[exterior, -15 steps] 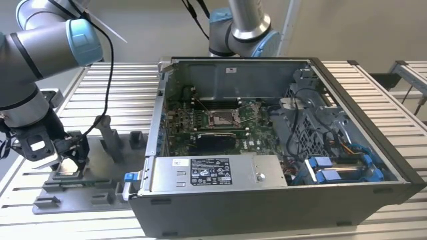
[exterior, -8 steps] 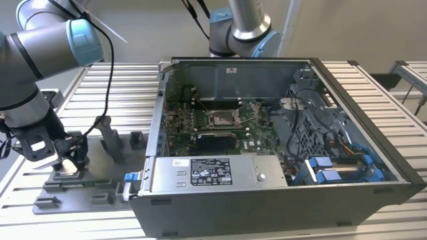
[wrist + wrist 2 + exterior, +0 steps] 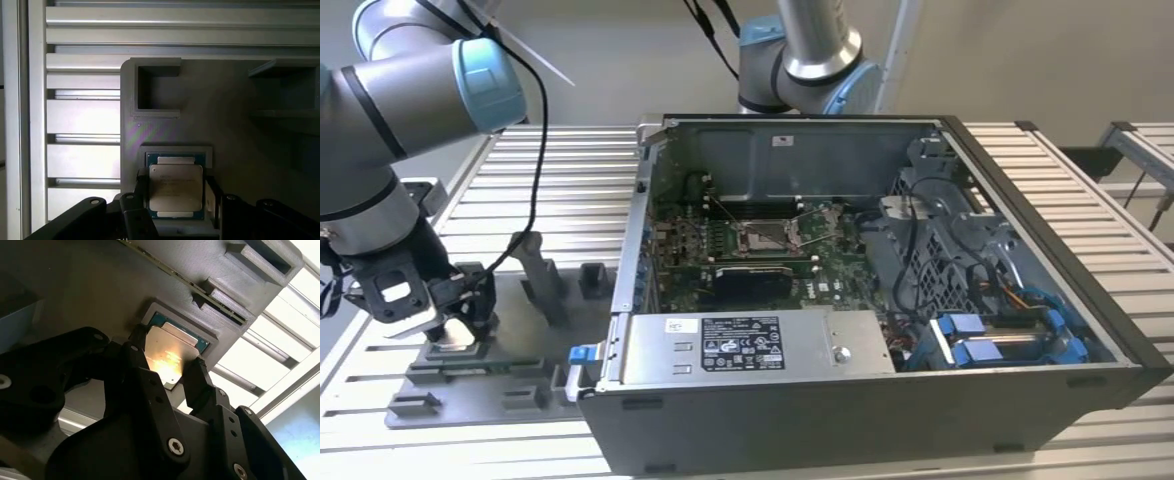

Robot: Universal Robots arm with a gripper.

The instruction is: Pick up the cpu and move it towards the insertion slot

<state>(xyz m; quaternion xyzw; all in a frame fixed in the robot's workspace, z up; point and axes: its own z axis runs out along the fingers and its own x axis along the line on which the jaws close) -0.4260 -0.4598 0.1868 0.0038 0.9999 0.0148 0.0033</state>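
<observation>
CPU lies flat in a shallow square recess at the edge of the grey fixture plate, silvery top up and a green rim showing around it. Faint print marks the metal top, too small to read. The gripper is closed on the chip: in the second wrist view one black fingertip presses one side and its partner presses the opposite side, while the chip is not yet raised from its recess.

In the exterior view the gripper stands low over the fixture plate at the exterior view's left, on the slatted metal table. The insertion slot lies well apart from it – a small square socket with a silver frame, on the green circuit board inside the open computer case towards the exterior view's right. A grey metal box near the front of the case carries a white and black label; its writing cannot be made out. Blue plastic tabs sit just beside that box, inside the case.
</observation>
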